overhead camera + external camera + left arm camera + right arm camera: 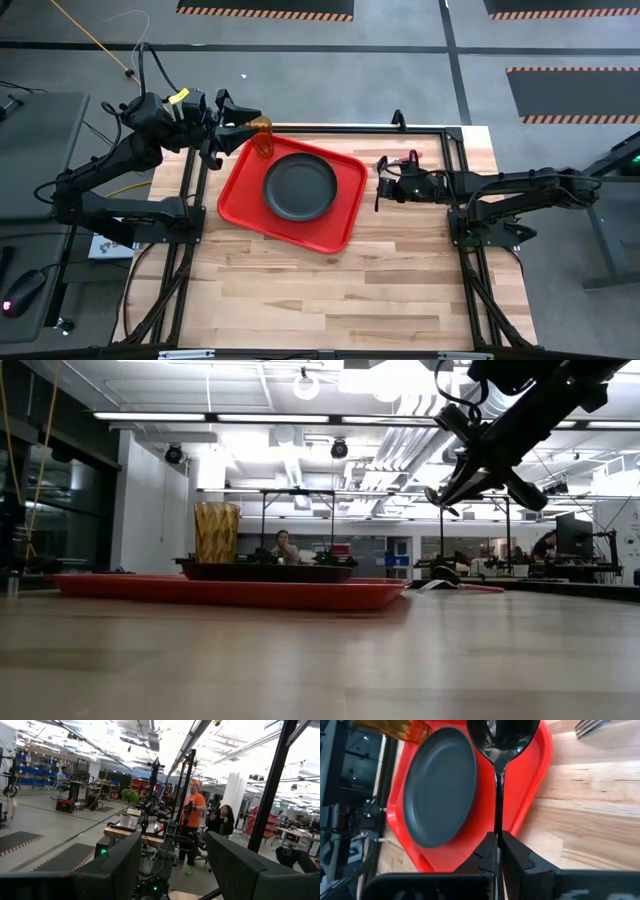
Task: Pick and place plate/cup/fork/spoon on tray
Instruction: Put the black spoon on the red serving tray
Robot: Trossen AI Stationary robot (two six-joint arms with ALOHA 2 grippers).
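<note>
The red tray (345, 215) lies on the table's left middle. The black plate (300, 186) sits in it. The amber cup (262, 128) stands upright on the tray's far left corner, as the low view (216, 532) shows. My right gripper (383, 186) hovers just right of the tray, shut on the black spoon (499, 780). The fork (412, 156) lies on the table beyond it; its tines (590, 726) show in the right wrist view. My left gripper (238, 122) is open and raised beside the cup, with nothing between its fingers (125, 865). My right gripper pinches the spoon's handle (497, 827) between its two fingers. The spoon runs straight ahead along the fingers, its bowl (502, 735) foremost over the tray's right rim. The gripper slants down toward the tray from the table's right, and the spoon is lifted clear.
A dark frame (440, 130) runs along the table's far and side edges. Bare wood (340, 290) lies between the tray and the near edge. People (192, 815) stand in the room beyond the table.
</note>
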